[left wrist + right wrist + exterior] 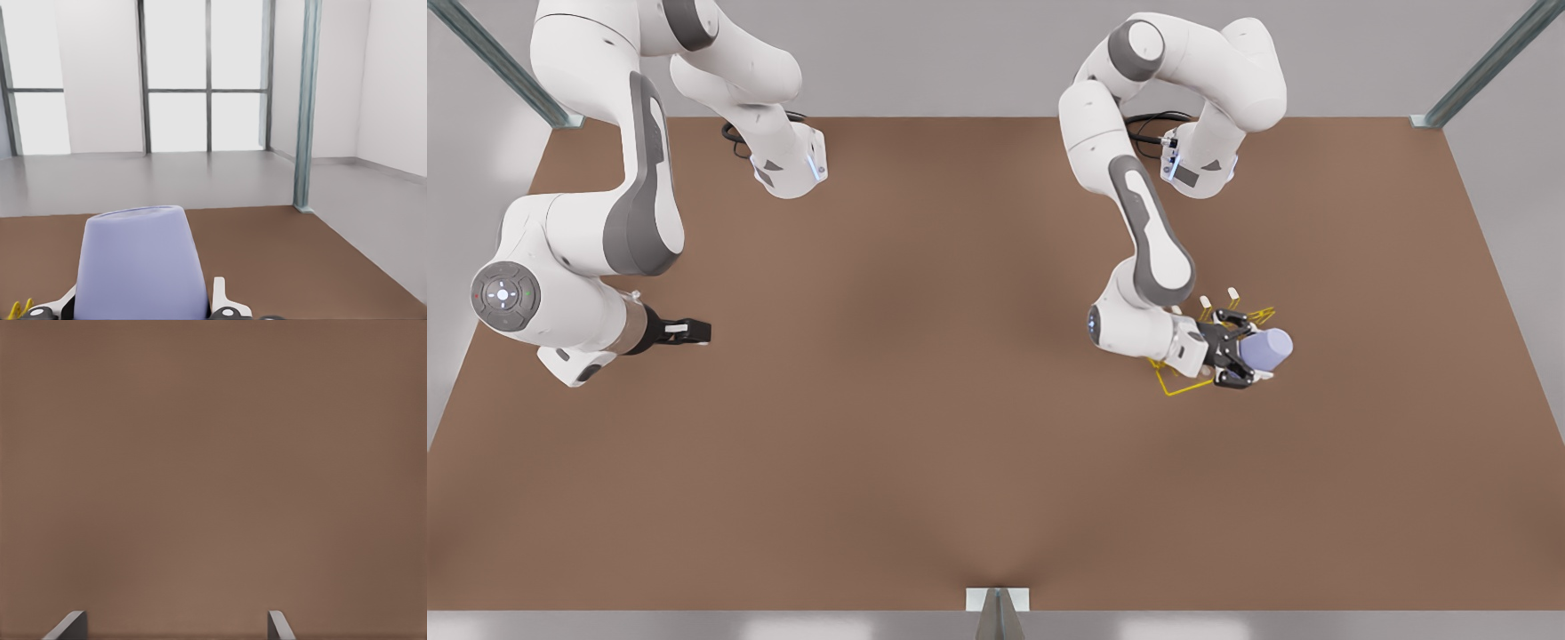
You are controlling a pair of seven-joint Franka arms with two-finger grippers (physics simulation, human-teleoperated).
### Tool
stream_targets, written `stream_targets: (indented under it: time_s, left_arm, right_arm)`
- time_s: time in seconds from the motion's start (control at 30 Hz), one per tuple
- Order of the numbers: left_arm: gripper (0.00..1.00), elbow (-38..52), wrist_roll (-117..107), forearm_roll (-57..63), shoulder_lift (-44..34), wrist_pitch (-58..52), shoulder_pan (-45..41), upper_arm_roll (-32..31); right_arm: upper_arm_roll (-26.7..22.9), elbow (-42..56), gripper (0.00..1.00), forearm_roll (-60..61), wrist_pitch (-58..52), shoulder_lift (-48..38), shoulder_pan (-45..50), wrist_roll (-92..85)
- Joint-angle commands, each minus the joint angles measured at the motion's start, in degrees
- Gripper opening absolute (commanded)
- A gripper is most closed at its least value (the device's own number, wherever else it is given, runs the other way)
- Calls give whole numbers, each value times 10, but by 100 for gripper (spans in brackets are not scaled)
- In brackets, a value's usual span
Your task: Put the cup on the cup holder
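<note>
Holding now: the left gripper (pixel 1240 354) is clamped on the lavender-blue cup (pixel 1267 348), on the front view's right side of the brown table (pixel 925 418); in the left wrist view the cup (pixel 140 267) sits between the two fingers (pixel 222 297).
Cup pose: it looks tipped on its side, with one end pointing away from the wrist toward the front view's right; I cannot tell which end is the open one.
Cup holder: the yellow wire cup holder (pixel 1183 384) stands on the table directly under the gripper and the cup; two white-tipped prongs (pixel 1218 297) stand out just beside the gripper.
Contact: I cannot tell whether the cup already touches a prong or hangs above them.
Right gripper: the right gripper (pixel 689 331) waits well apart, on the front view's left, over the bare table, with its fingers (pixel 70 627) spread apart and nothing between them.
Risk, missed prong: if the mouth is not in line with a prong at release, the cup may slide off the wire and roll on the table.
Risk, pushed rack: the thin rack seems light, so a finger or the cup pressing on it could shift or tip it.
Risk, early release: opening before the cup is seated would probably drop it.
</note>
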Motion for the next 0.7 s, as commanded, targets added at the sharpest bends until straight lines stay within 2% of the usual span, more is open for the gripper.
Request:
stream_targets:
  time_s: [0.0,0.27,0.67]
  left_arm:
    - [65,-1,-37,-2,0,2,-4,0]
    - [65,-17,-39,-19,0,-4,-40,1]
    - [65,-9,-87,-19,9,15,-11,9]
  right_arm:
    - [0,0,100,1,0,-1,0,-2]
    - [-1,0,100,1,0,3,0,-3]
    - [-2,0,100,0,0,3,-1,-3]
